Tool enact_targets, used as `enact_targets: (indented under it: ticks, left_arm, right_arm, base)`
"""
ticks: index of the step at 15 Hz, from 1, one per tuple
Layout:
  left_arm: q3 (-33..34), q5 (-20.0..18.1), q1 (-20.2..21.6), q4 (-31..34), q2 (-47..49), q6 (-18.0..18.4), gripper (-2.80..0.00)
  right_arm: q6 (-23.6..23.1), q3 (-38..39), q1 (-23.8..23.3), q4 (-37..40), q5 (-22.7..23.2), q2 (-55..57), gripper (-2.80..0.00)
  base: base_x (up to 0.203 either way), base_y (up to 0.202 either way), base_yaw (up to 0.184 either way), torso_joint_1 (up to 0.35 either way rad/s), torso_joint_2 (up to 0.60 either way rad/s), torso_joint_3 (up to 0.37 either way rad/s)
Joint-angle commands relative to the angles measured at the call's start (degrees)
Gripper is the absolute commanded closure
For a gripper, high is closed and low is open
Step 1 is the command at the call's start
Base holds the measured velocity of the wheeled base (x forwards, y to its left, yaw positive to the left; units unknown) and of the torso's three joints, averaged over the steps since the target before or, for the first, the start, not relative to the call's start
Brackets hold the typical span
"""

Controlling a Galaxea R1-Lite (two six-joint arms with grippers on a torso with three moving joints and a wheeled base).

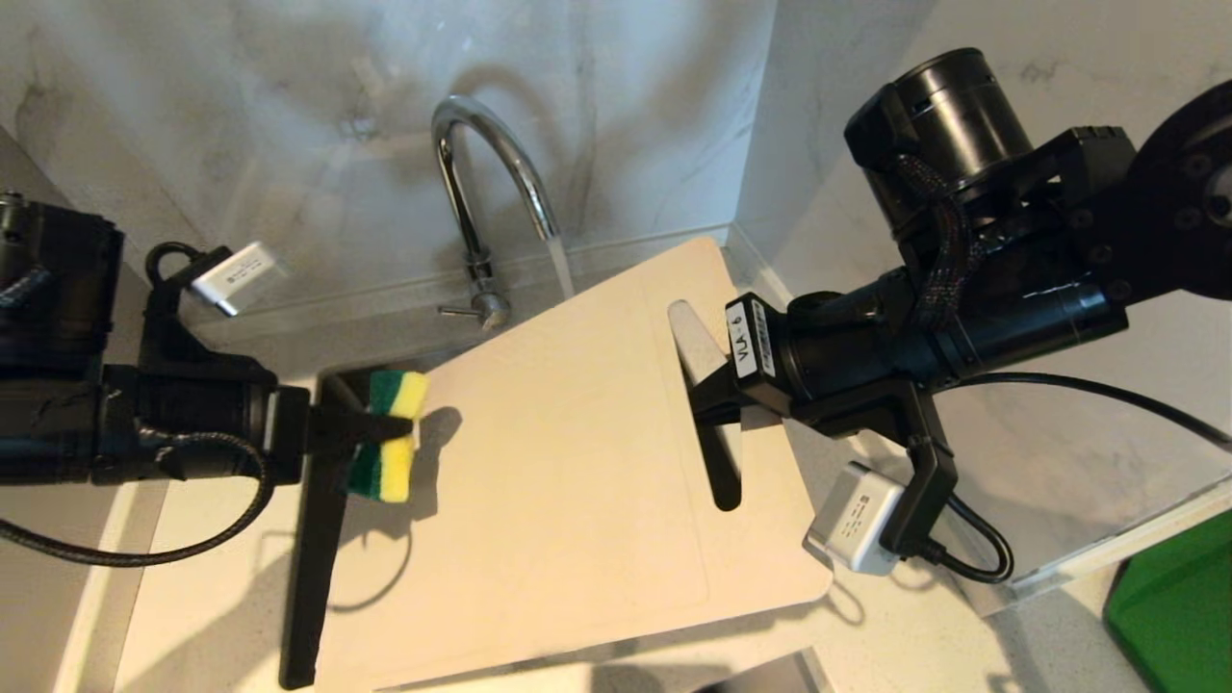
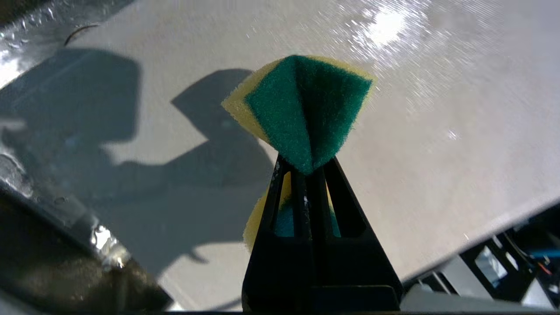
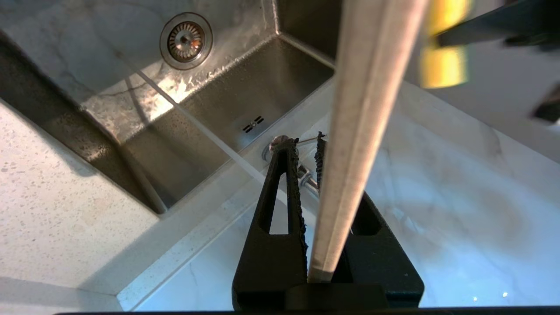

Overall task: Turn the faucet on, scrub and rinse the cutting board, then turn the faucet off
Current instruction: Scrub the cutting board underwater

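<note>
Left tool (image 1: pixel 385 433) clamped on green-and-yellow sponge (image 1: pixel 390 450) at cutting board (image 1: pixel 568 462) edge; right tool (image 1: pixel 707 395) gripping board's slotted end, held over sink (image 3: pixel 227 96) beside running faucet (image 1: pixel 481 192)

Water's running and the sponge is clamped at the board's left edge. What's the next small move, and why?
Probably press the sponge onto the cutting board and stroke across its face. The left gripper pinches it at the board's edge, the right gripper clamps the slot end, and the faucet is already running past the board's far edge.
</note>
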Motion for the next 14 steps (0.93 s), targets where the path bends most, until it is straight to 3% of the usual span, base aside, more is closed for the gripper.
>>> enact_targets:
  ticks: [1,4,7,11,14]
  left_arm:
    - [-2.46,2.21,-0.83,-0.84,6.23,-0.17,0.0]
    - [-3.71,10.2,-3.96,-1.15,9.61,-1.3,0.0]
    - [-7.19,14.56,-4.44,-0.93,12.92,-1.94,0.0]
    - [-7.43,15.28,-3.26,-0.54,13.22,-1.85,0.0]
    - [-3.65,13.1,0.5,-0.72,12.79,-0.04,0.0]
  right_arm:
    - [0.06,0.19,-0.04,0.22,0.1,-1.12,0.0]
    - [0.23,0.64,0.03,0.21,0.08,-1.35,0.0]
    - [0.23,0.73,0.03,0.13,0.0,-1.1,0.0]
    - [0.23,0.82,0.03,0.13,0.0,-1.18,0.0]
    - [0.28,1.54,0.03,-1.04,0.0,-1.08,0.0]
  base:
    - [0.0,0.0,0.0,0.0,0.0,0.0]
    - [0.0,0.0,0.0,0.0,0.0,0.0]
    - [0.0,0.0,0.0,0.0,0.0,0.0]
    - [0.0,0.0,0.0,0.0,0.0,0.0]
    - [0.0,0.0,0.0,0.0,0.0,0.0]
